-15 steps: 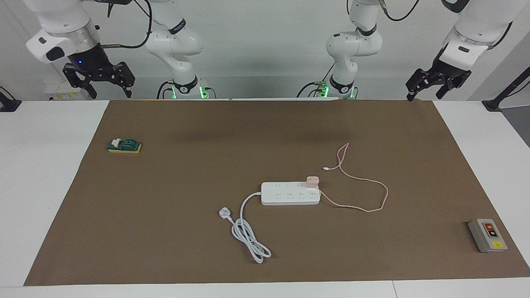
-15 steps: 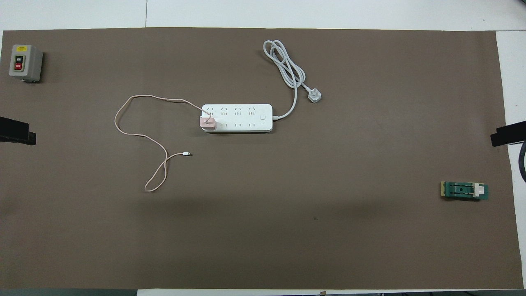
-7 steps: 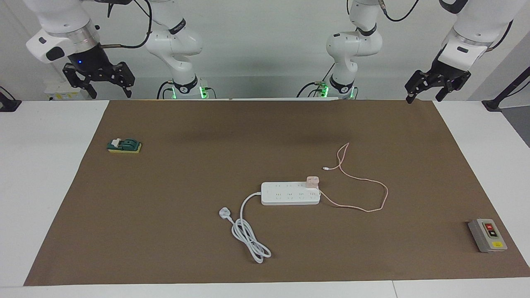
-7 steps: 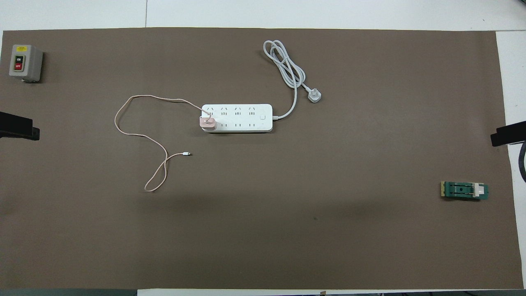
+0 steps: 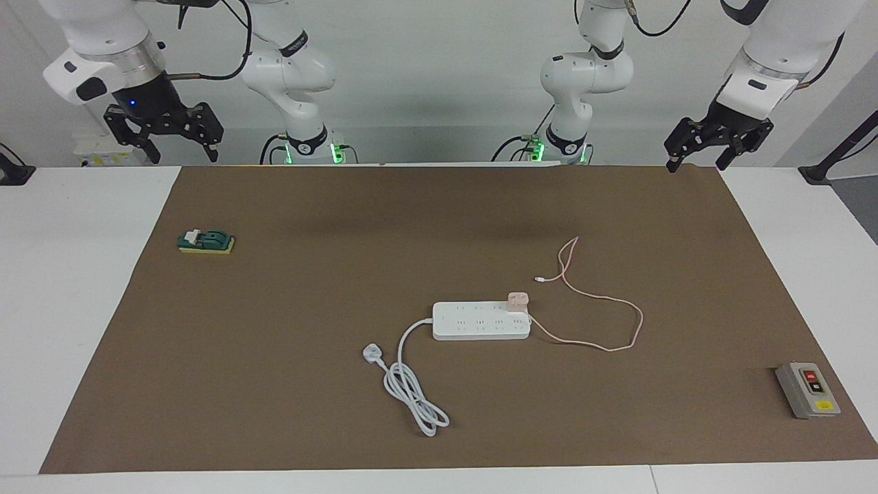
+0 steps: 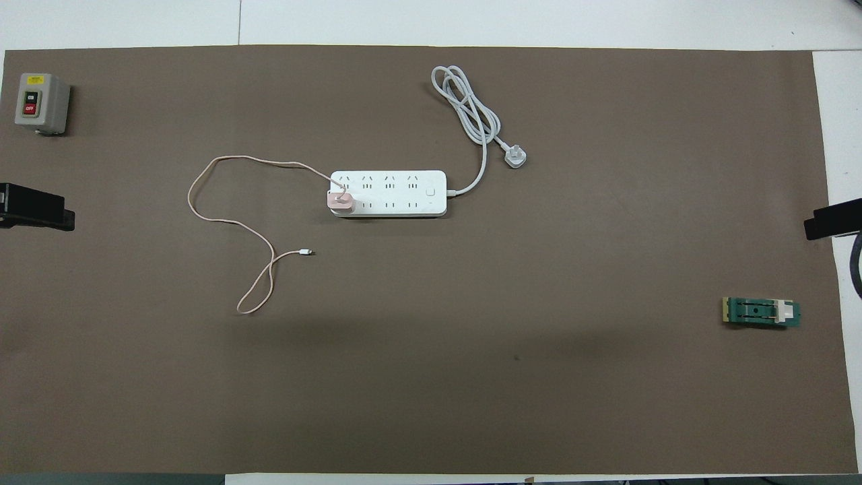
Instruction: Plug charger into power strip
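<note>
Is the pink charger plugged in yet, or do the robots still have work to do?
It looks done: the pink charger sits on the power strip at its end toward the left arm, seemingly in a socket, its cable loose on the mat. Nothing is in hand: the left gripper and right gripper hang open and empty, high over the two ends of the table. The strip's own plug lies unplugged.

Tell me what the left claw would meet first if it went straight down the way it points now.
Probably only the brown mat, near the middle of its edge at the left arm's end. The left claw hangs open, pointing down, with nothing under it; the charger and power strip lie well away. Depth is uncertain.
</note>
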